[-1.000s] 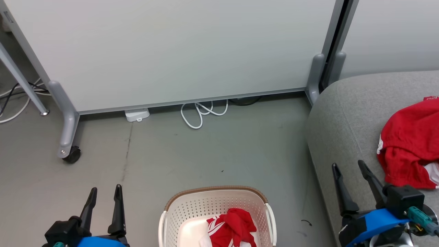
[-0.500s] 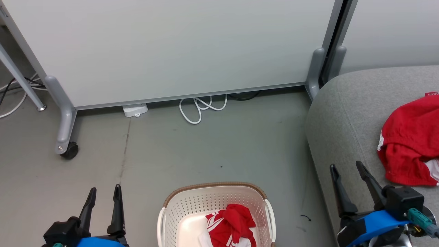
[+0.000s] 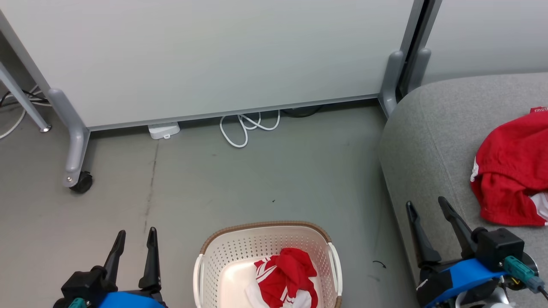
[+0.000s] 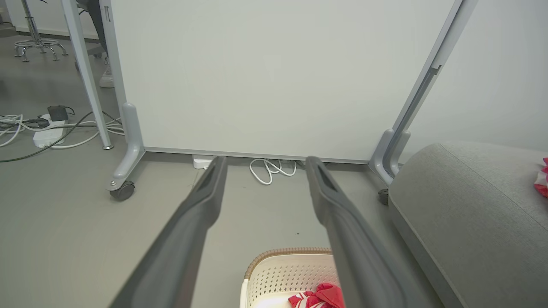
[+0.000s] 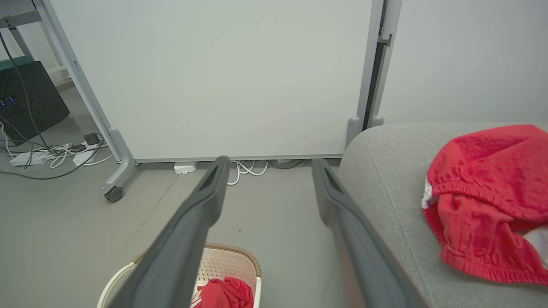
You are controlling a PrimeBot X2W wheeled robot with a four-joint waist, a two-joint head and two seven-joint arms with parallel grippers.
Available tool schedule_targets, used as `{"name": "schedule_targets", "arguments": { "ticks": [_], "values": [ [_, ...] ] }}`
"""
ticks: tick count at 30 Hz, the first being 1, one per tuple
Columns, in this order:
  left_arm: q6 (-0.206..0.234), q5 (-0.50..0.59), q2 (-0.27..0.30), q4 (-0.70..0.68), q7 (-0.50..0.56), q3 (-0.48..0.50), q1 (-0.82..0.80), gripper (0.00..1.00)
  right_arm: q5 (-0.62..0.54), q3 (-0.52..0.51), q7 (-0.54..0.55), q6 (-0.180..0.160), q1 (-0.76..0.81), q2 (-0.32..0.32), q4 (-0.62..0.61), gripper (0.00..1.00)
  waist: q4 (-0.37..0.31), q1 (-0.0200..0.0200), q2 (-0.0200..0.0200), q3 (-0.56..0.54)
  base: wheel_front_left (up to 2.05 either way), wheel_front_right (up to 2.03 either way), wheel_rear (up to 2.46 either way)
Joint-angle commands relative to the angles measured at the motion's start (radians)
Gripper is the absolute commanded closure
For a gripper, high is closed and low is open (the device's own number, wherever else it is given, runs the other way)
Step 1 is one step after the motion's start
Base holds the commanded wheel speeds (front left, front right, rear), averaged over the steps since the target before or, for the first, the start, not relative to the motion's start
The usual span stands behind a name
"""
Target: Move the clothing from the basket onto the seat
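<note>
Left pincer (image 3: 137, 233): jaws apart, empty, left of basket (image 3: 265, 225).
Right pincer (image 3: 424, 203): jaws apart, empty, at edge of seat (image 3: 428, 141).
Clothing: first red garment (image 3: 509, 171) lying on seat; second red garment (image 3: 284, 273) bunched in basket.
Step, judged: second pickup.
Next: lower a pincer into the basket and pinch the fabric.

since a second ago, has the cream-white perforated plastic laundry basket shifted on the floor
No. The basket sits the same gap below the small dark floor speck; everything slid up the head view together, so the camera moved.
</note>
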Motion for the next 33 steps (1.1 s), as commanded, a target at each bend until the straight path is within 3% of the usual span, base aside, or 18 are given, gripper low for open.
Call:
{"name": "schedule_targets", "arguments": {
  "ticks": [1, 15, 24, 33],
  "values": [
    [-0.002, 0.004, 0.004, 0.005, -0.003, -0.002, -0.023, 0.00, 0.005, 0.001, -0.004, 0.000, -0.014, 0.001, 0.000, 0.00, -0.007, -0.0001, 0.0000, 0.011, 0.00, 0.00, 0.00],
    [-0.002, -0.076, -0.005, 0.239, -0.003, -0.128, -0.179, 0.00, 0.012, 0.077, -0.027, 0.000, -0.106, 0.001, 0.000, 0.00, -0.147, -0.0001, 0.0000, 0.206, 0.00, 0.00, 0.00],
    [-0.001, -0.119, 0.023, 0.445, 0.000, -0.267, -0.334, 0.00, 0.037, 0.140, -0.065, 0.000, -0.176, 0.001, 0.012, 0.00, -0.270, -0.0001, 0.0000, 0.377, 0.00, 0.00, 0.00],
    [-0.001, -0.160, 0.043, 0.566, 0.032, -0.433, -0.454, 0.00, 0.078, 0.177, -0.117, 0.000, -0.218, 0.001, 0.041, 0.00, -0.344, -0.0001, 0.0000, 0.513, 0.00, 0.00, 0.00]
  ]
}}
